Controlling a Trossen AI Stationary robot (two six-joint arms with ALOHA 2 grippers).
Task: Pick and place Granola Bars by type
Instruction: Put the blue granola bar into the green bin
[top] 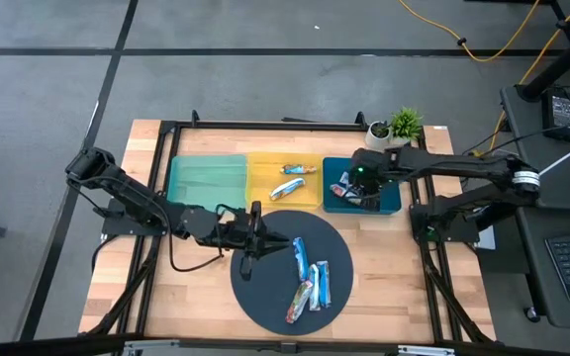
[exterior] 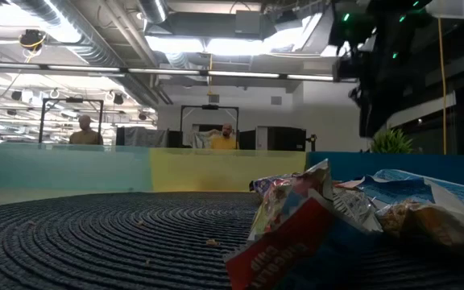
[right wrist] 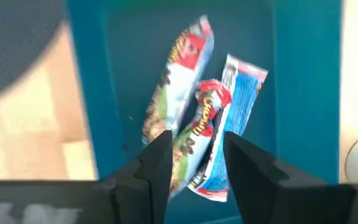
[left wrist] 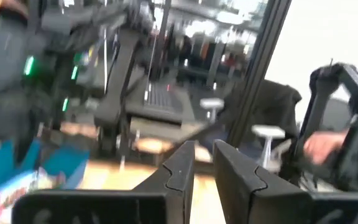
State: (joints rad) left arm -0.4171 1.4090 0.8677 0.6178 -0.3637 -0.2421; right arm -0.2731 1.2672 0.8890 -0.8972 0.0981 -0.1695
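Hovering over the blue tray (top: 389, 203), the right gripper (right wrist: 194, 155) stands narrowly parted above three Granola Bars (right wrist: 185, 93); left gripper (top: 246, 259) narrowly parted, empty, over the round mat (top: 265, 292).

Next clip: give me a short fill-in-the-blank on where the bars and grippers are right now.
1. The right gripper hangs over the ___ tray.
2. The yellow tray holds ___ granola bars.
3. The green tray holds ___ bars.
4. The unsorted bars lie on a round dark ___, where the left gripper sits at its edge.

Missing words: blue; two; no; mat
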